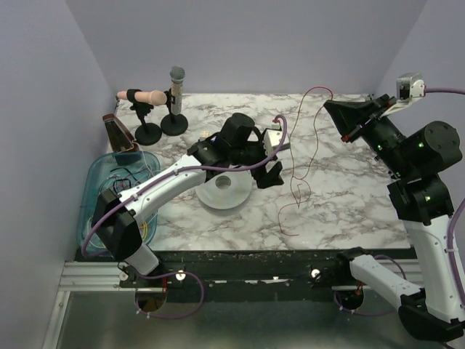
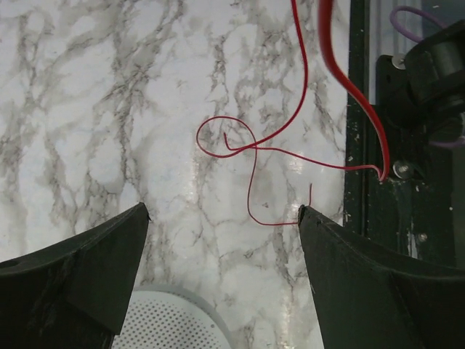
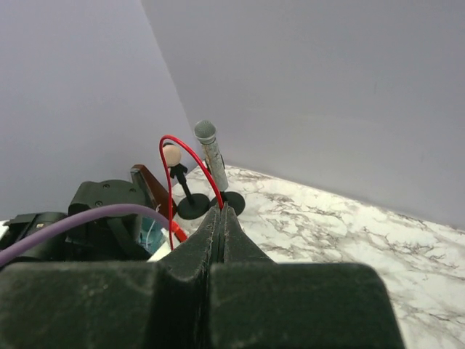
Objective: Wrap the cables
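Note:
A thin dark red cable (image 1: 304, 156) hangs from my right gripper (image 1: 328, 105), which is raised over the table's far right and shut on the cable partway along. The cable arcs up, drops to the marble, loops and ends near the front edge. In the right wrist view the shut gripper (image 3: 222, 208) pinches the red cable (image 3: 190, 150). My left gripper (image 1: 272, 174) is open and empty over the table's middle, just left of the cable. In the left wrist view the cable's loop (image 2: 251, 149) lies ahead of the open gripper (image 2: 224, 212).
A pale grey round spool (image 1: 224, 190) lies on the marble under my left wrist; it also shows in the left wrist view (image 2: 171, 320). A blue tub (image 1: 98, 182) with more thin wires stands at the left. Two microphones on stands (image 1: 174, 102) and a brown wedge-shaped object (image 1: 118, 134) stand at the back left.

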`<state>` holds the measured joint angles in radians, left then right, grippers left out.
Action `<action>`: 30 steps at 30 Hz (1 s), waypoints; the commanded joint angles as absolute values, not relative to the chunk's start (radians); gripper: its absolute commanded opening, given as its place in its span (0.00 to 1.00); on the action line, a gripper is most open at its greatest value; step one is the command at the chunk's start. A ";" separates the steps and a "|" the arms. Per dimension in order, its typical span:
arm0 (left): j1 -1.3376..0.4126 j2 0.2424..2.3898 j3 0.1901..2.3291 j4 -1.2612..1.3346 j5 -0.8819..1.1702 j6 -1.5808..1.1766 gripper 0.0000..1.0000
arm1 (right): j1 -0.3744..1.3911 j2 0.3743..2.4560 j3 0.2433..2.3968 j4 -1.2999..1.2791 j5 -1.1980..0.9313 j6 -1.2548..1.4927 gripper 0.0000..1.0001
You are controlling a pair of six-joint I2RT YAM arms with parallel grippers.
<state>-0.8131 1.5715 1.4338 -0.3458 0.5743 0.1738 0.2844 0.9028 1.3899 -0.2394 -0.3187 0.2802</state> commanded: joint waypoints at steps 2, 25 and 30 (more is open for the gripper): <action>-0.844 1.523 1.384 -0.305 0.753 0.140 0.91 | 0.287 0.893 1.410 -0.224 -0.292 0.282 0.01; -0.835 1.644 1.486 -0.236 0.801 0.011 0.64 | 0.287 0.891 1.393 -0.202 -0.299 0.298 0.01; -0.836 1.658 1.506 -0.235 0.831 -0.025 0.47 | 0.287 0.879 1.378 -0.204 -0.296 0.296 0.01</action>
